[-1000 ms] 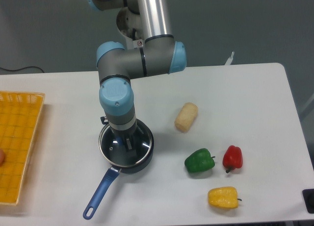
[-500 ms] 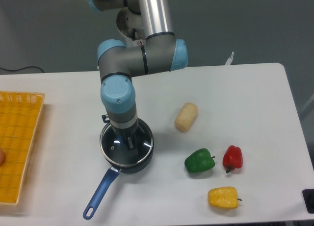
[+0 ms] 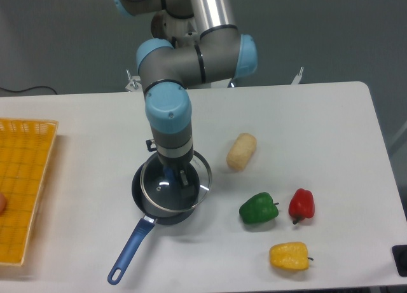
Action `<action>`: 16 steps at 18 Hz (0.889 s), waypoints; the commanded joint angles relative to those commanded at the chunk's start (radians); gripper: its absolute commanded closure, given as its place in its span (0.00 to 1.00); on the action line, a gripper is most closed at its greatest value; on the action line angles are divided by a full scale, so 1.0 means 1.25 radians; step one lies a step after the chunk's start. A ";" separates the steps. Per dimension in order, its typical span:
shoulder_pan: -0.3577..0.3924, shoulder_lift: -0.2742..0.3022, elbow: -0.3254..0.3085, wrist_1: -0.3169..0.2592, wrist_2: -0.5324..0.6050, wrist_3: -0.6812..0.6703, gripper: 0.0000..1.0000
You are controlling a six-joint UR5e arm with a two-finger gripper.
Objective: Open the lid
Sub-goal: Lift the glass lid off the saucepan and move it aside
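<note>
Lid (image 3: 175,183) now lifted, shifted right off saucepan (image 3: 147,207) rim versus earlier. Claw (image 3: 174,176) clamped on blue knob. Step: carrying lid clear. Next: set down on desk (image 3: 305,128).

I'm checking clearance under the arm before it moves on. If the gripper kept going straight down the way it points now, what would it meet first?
The gripper points down at the lid and seems to grip its knob. Straight down, the lid would meet the saucepan, though depth is unclear.
</note>
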 joint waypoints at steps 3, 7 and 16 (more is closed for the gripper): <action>0.015 0.000 0.000 -0.007 0.002 0.000 0.61; 0.042 0.001 0.000 -0.037 0.004 0.000 0.61; 0.104 0.001 0.000 -0.038 0.033 0.037 0.61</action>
